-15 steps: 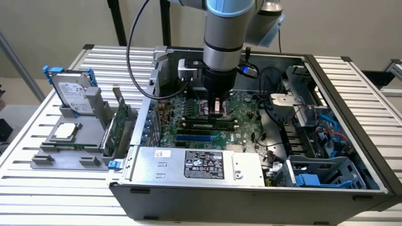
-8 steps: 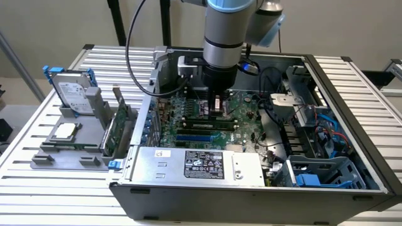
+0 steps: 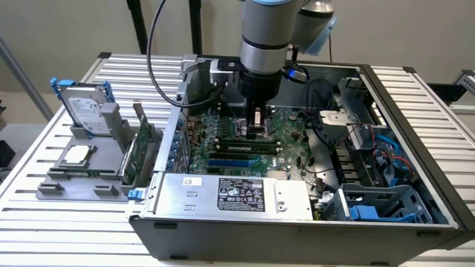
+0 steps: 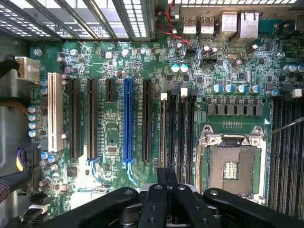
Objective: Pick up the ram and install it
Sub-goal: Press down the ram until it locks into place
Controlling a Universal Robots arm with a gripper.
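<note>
Inside the open grey metal computer case (image 3: 297,222), one in number, lay a single green motherboard (image 4: 114,61), its flat face turned up toward my wrist. My arm stood upright over the board's middle. On the slatted table (image 3: 30,206) at the exterior view's left, a grey parts holder (image 3: 82,186) carried one silver hard drive (image 3: 85,111), one green expansion card (image 3: 137,147) standing on edge, and one small square silver processor chip (image 3: 78,156). Across the board I counted one long blue slot (image 4: 128,118), one white slot (image 4: 52,111) and one open metal processor socket (image 4: 231,166).

My gripper (image 4: 167,176) hung low between these, just beside the socket. Its jaws were clenched close together, apparently on the ram (image 4: 163,135), a thin green stick seen edge-on along the nearest dark memory slot. Whether the stick touched that slot or rode just above it I could not tell.

The step in hand I judged to be installation, the pickup being done. Seating calls for the stick's edge square along one slot and an even downward press.
</note>
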